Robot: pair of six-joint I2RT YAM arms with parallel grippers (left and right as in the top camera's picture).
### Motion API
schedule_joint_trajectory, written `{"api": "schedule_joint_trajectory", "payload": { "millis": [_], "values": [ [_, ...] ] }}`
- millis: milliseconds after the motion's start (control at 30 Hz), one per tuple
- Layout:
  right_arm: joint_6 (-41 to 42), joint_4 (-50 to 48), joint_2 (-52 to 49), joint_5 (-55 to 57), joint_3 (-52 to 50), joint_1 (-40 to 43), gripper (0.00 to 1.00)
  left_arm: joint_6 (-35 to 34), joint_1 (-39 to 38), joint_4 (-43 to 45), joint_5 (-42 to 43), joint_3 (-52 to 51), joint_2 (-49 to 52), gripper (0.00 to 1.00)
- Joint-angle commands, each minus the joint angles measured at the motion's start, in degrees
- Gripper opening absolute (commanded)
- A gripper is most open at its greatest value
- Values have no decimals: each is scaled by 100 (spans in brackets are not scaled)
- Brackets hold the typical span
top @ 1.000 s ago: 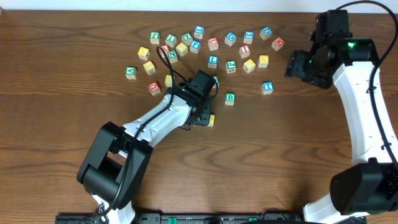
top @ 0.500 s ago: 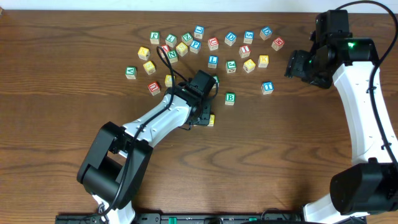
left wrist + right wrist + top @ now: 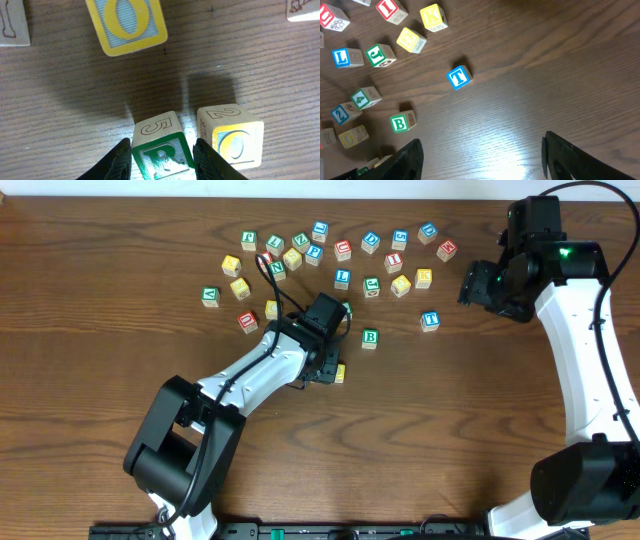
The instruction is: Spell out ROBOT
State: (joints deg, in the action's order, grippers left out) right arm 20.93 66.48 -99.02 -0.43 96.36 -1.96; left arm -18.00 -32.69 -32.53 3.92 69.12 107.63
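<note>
Wooden tabletop [image 3: 60, 100] under me. My left pincer [image 3: 162, 150] clasps the green R cube [image 3: 161, 156]. One yellow O cube [image 3: 232, 142] sits just beside it, and a second yellow O cube [image 3: 126, 22] lies farther off. My right pincer [image 3: 482, 157] gapes empty near the T cube [image 3: 458, 77], with the B cube [image 3: 400, 123] beyond.

L arm reaches low across the table, left gripper [image 3: 162, 149] pinching the R cube [image 3: 161, 161] w/ both fingers. R arm's up off to the side, right gripper [image 3: 480, 162] wide open.

R cube [image 3: 162, 155] beside O cube [image 3: 232, 137]; B cube [image 3: 370, 337], T cube [image 3: 430, 320] apart
</note>
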Motion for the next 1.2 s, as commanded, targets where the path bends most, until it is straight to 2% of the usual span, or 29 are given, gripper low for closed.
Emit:
{"api": "schedule_joint_trajectory", "payload": {
  "millis": [0,233,267,467,633,867,933,1033,1100,1167],
  "values": [
    [-87,17,-11,50,33,37,72,433,20,-17,-48,11,70,40],
    [-87,17,-11,50,33,37,72,424,20,33,-46,11,68,41],
    [-87,17,-11,50,31,37,72,424,20,39,-46,13,68,46],
    [-85,17,-11,48,33,37,72,424,26,-83,-48,201,-37,60],
    [-85,17,-11,50,31,37,72,428,26,-186,-52,463,-472,61],
    [-85,-83,-11,44,31,37,86,393,317,-428,-52,516,-1338,61],
    [-83,-151,-11,-11,33,37,93,376,549,-664,-52,560,-1716,61],
    [-87,-293,-11,-433,33,35,94,378,938,-898,-52,588,-2232,61],
    [-192,-372,-15,-953,31,24,91,378,1285,-1032,-52,588,-2597,62],
    [-234,-437,-44,-1268,31,-48,80,380,1604,-1134,-52,588,-2861,61]
  ]
}}
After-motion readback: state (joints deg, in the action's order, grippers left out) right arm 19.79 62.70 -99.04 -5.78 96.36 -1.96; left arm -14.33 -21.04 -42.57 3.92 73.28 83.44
